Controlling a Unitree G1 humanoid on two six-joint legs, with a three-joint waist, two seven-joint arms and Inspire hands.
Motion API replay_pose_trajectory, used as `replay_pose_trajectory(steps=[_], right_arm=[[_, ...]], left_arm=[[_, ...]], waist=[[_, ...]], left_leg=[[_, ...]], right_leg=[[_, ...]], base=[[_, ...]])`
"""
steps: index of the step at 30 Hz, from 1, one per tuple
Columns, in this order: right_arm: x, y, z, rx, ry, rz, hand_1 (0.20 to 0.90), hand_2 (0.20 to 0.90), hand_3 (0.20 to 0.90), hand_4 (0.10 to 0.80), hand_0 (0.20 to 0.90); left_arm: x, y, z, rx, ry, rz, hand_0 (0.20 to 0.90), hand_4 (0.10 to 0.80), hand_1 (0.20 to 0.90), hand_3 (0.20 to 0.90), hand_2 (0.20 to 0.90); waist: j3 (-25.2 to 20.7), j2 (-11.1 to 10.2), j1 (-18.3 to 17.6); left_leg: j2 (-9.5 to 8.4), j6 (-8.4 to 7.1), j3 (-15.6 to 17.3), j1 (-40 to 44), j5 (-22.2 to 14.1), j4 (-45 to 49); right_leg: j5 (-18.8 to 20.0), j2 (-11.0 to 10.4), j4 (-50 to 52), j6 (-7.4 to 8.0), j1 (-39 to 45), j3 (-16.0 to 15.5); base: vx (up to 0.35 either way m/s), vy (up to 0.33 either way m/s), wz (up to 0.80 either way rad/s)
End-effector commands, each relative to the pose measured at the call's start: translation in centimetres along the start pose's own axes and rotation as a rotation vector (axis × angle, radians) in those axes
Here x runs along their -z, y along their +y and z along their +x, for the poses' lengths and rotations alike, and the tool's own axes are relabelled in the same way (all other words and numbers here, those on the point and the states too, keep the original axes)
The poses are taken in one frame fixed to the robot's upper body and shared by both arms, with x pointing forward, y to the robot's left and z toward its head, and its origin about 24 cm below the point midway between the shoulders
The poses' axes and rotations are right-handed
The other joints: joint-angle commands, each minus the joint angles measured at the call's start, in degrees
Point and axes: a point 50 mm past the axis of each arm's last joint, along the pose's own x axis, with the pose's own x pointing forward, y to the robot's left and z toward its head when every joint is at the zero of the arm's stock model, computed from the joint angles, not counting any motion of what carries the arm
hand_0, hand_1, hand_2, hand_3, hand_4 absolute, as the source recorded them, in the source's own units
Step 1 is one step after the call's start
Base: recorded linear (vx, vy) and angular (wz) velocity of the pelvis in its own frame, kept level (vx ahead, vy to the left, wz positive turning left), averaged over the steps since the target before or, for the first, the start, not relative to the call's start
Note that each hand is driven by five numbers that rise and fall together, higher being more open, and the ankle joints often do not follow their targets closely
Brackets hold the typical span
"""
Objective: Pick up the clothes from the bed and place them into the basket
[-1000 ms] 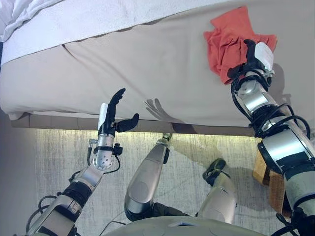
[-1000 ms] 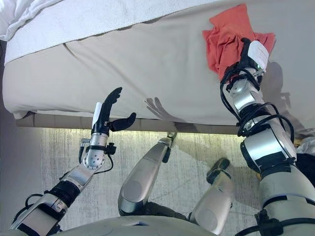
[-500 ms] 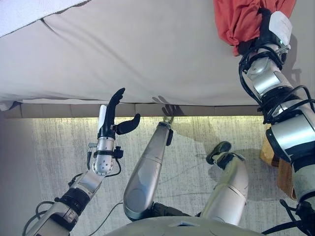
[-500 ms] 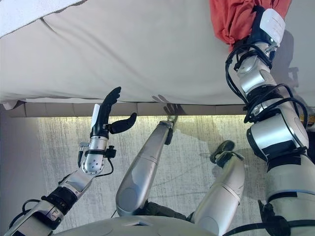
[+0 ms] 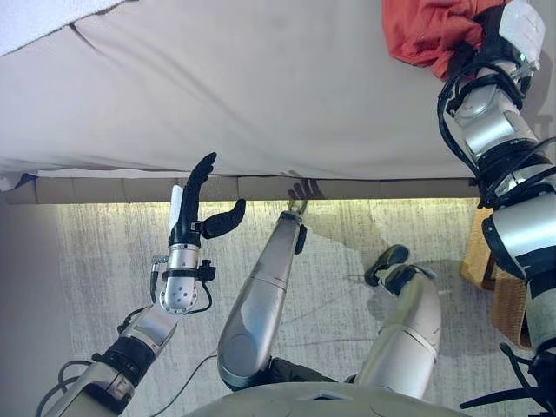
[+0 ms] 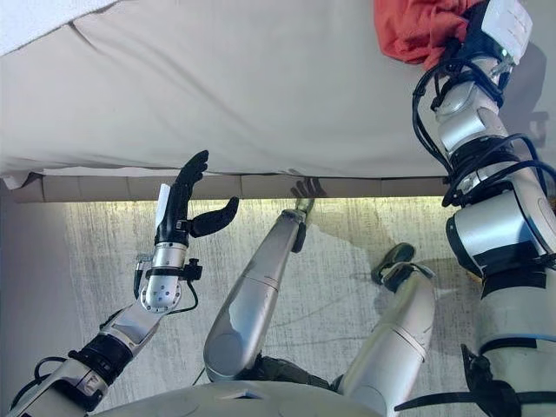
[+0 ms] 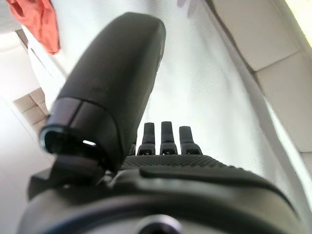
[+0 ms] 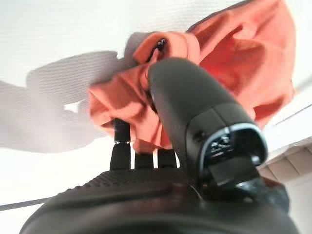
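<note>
Left eye view looks down on one bed (image 5: 261, 95) under a beige cover, with a pale woven rug (image 5: 104, 261) on the floor along its near edge. One piece of clothing is in sight — an orange-red garment (image 5: 426, 35) bunched at the bed's far right. The right hand (image 5: 495, 39) grips it, fingers buried in the folds. The left hand (image 5: 195, 204) hangs off the bed's near edge with straight fingers — nothing in it. A tan wooden object (image 5: 495, 269) stands on the floor near the bed's right end.
</note>
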Motion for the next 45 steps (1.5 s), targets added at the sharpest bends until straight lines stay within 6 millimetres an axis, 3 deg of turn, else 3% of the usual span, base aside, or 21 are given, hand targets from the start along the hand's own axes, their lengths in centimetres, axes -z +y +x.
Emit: replay_pose_trajectory(steps=[1, 13, 17, 18, 23, 28, 34, 42, 45], right_arm=[[-0.1, -3.9, 1.1, 0.151, -0.074, -0.093, 0.3, 0.3, 0.2, 0.1, 0.3], [1.7, -5.4, 1.1, 0.251, -0.047, -0.003, 0.3, 0.3, 0.2, 0.1, 0.3], [2.0, -4.9, 0.5, 0.237, -0.083, 0.03, 0.3, 0.3, 0.2, 0.1, 0.3], [2.1, -4.9, 0.4, 0.234, -0.091, 0.039, 0.3, 0.3, 0.2, 0.1, 0.3], [3.1, -4.4, -0.6, 0.182, -0.132, 0.082, 0.3, 0.3, 0.2, 0.1, 0.3], [4.7, -4.8, -0.8, 0.184, -0.108, 0.092, 0.3, 0.3, 0.2, 0.1, 0.3], [8.2, -4.3, -1.5, 0.142, -0.003, 0.088, 0.3, 0.3, 0.2, 0.1, 0.3], [11.0, -4.7, -1.9, 0.122, 0.077, 0.054, 0.3, 0.3, 0.2, 0.1, 0.3], [13.1, -4.8, -2.3, 0.107, 0.138, 0.04, 0.3, 0.3, 0.2, 0.1, 0.3]], left_arm=[[-2.4, 2.0, 1.1, -0.088, -0.149, -0.067, 0.9, 0.8, 0.9, 0.9, 0.9], [-2.6, 2.2, 2.5, -0.051, -0.146, -0.025, 0.9, 0.8, 0.9, 0.9, 0.9], [-1.7, 2.0, 2.6, -0.021, -0.083, 0.006, 0.9, 0.8, 0.9, 0.9, 0.9], [-1.6, 2.0, 2.6, -0.013, -0.073, 0.009, 0.9, 0.8, 0.9, 0.9, 0.9], [-0.3, 1.4, 2.5, 0.033, 0.013, 0.029, 0.9, 0.8, 0.9, 0.9, 0.9], [-0.3, 0.5, 3.0, 0.065, 0.018, 0.026, 0.9, 0.8, 0.9, 0.9, 0.9], [0.0, -1.0, 3.1, 0.117, 0.042, 0.016, 0.9, 0.8, 0.9, 0.9, 0.9], [-0.1, -3.0, 3.1, 0.181, 0.036, -0.012, 0.9, 0.8, 0.9, 0.9, 0.9], [-0.3, -3.9, 3.2, 0.205, 0.024, -0.021, 0.9, 0.8, 0.9, 0.9, 0.9]], waist=[[-1.28, 1.51, 0.16], [-2.24, -2.87, -2.7], [-5.96, -5.24, -4.88], [-6.66, -5.64, -5.4], [-12.98, -8.01, -10.0], [-16.2, -8.31, -13.3], [-20.32, -8.36, -17.52], [-21.77, -8.0, -20.93], [-22.29, -7.73, -22.14]], left_leg=[[-2.02, 4.51, 4.68, 9.62, -8.5, -2.9], [0.64, 3.66, 6.8, 27.75, -6.9, -13.63], [2.69, 2.18, 8.77, 34.52, -5.2, -20.31], [3.16, 2.22, 9.63, 35.28, -3.61, -22.06], [5.41, -0.03, 13.9, 43.61, -1.17, -31.6], [6.22, -1.0, 15.73, 47.08, 0.05, -35.79], [7.62, -2.34, 17.98, 52.6, 0.75, -40.19], [8.53, -3.46, 20.19, 55.76, 0.14, -41.17], [8.62, -4.08, 20.5, 57.08, 0.84, -43.35]], right_leg=[[-1.08, 6.05, -0.15, -4.26, 6.73, -4.9], [4.74, 6.4, -13.33, -2.53, 24.01, -5.24], [6.22, 8.25, -21.75, -1.66, 30.14, -4.62], [7.55, 8.73, -24.34, -2.11, 31.02, -5.07], [9.58, 12.34, -37.73, -1.32, 39.05, -2.85], [11.91, 13.78, -42.79, -0.85, 41.25, 0.02], [13.6, 15.71, -46.91, -0.64, 43.94, 3.56], [14.07, 17.2, -48.38, -1.01, 44.69, 6.24], [15.03, 17.97, -50.27, -1.05, 44.99, 7.36]], base=[[-0.013, -0.039, -0.06], [-0.033, -0.037, -0.1], [0.024, -0.039, -0.25], [0.03, -0.028, -0.28], [0.084, -0.022, -0.36], [0.0, 0.003, -0.4], [0.039, -0.007, -0.36], [0.012, -0.018, -0.26], [0.003, -0.028, -0.22]])
